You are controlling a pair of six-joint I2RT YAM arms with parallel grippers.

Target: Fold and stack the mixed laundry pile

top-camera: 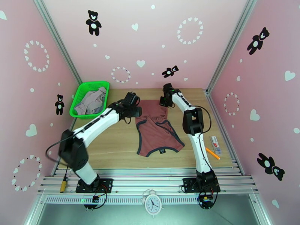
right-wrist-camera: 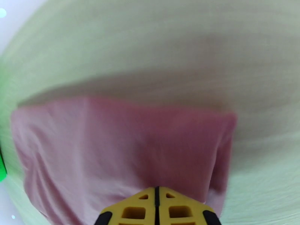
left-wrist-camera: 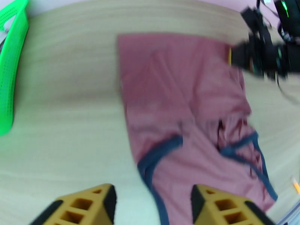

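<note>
We find the brick-red tank top (top-camera: 157, 134) lying spread on the counter (top-camera: 112, 145), centre to far side, with its dark-trimmed openings toward the arms. The left end effector (left-wrist-camera: 153, 199) hovers released over the garment's left edge, with nothing between its fingers. The right end effector (right-wrist-camera: 156, 201) is clenched on the fabric at its far right corner. Grey garments (top-camera: 90, 102) sit in the green basket (top-camera: 80, 93), far left.
</note>
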